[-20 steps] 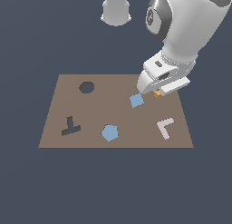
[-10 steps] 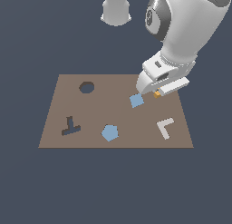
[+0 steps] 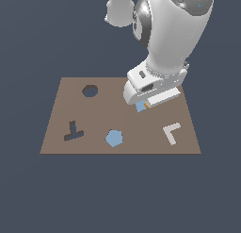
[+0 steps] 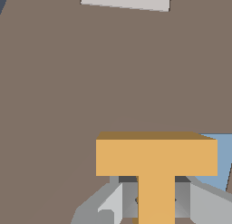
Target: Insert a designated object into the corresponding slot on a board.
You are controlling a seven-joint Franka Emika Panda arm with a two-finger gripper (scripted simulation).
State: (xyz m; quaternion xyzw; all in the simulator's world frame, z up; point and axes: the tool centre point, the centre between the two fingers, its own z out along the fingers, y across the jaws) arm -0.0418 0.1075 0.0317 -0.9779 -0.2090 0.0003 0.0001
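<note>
The brown board [image 3: 120,147] lies flat. Its dark T-shaped slot [image 3: 73,132] is near the exterior view's left front. My gripper [image 3: 147,104] hangs low over the board's middle right, shut on the orange T-shaped block [image 3: 147,105], of which only a sliver shows under the hand. In the wrist view the orange block [image 4: 156,159] fills the near field, and my gripper [image 4: 156,205] has a finger [image 4: 124,202] pressed on each side of its stem. The slot is well to the exterior view's left of the gripper.
A blue square [image 3: 140,106] lies partly under the hand and also shows in the wrist view [image 4: 219,159]. A dark round hole [image 3: 90,91], a blue pentagon [image 3: 114,138] and a white L-shaped piece [image 3: 172,132] are on the board. The white piece also shows in the wrist view [image 4: 125,0].
The hand has moved towards the exterior view's left and a little nearer, taking the orange block with it; it now overlaps the blue square. The other pieces have not moved.
</note>
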